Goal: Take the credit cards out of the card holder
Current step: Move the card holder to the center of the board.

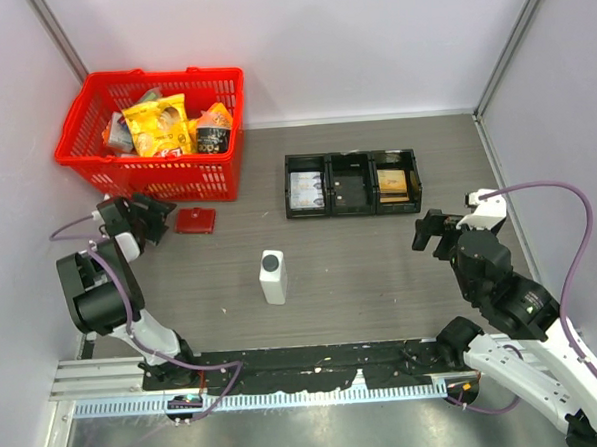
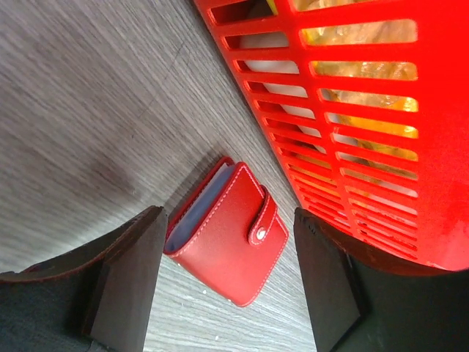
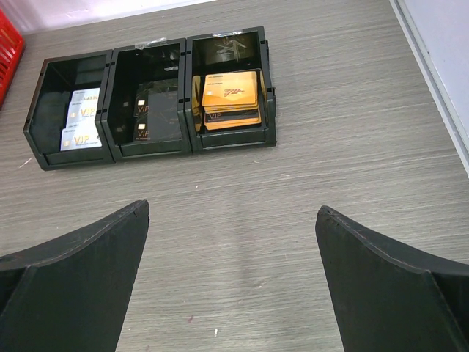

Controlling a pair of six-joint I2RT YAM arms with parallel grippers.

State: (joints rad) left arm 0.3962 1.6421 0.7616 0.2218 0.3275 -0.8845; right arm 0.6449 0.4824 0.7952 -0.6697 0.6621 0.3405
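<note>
The card holder [image 1: 194, 221] lies flat on the grey worktop [image 1: 362, 280], just in front of the red shopping basket [image 1: 156, 176], which holds snack packets [image 1: 158, 126]. In the left wrist view the card holder [image 2: 231, 238] is folded shut with its red tab snapped over the cover. A pale sliver of inner sleeve shows along its open edge, and the closed cover hides whatever is inside. The basket's slatted wall [image 2: 366, 147] stands close beside it.

The left hand [image 1: 163, 218] sits just to the left of the card holder, pointing at it. Its fingers are spread wide, and from the wrist the hand [image 2: 229, 220] frames the holder without either finger touching it.

The right hand [image 1: 434, 234] hangs over bare worktop, well apart from the card holder, and is also spread wide with nothing between its fingers [image 3: 233, 220]. Ahead of it stands a black tray [image 3: 150, 150] with three compartments (seen from the wrist). The left one holds white VIP cards [image 3: 82, 125], the middle one dark cards [image 3: 157, 117] and the right one a stack of gold cards [image 3: 229, 95].

A small white box [image 1: 272, 276] with a dark round spot on top stands upright near the middle of the worktop, between the two arms.
</note>
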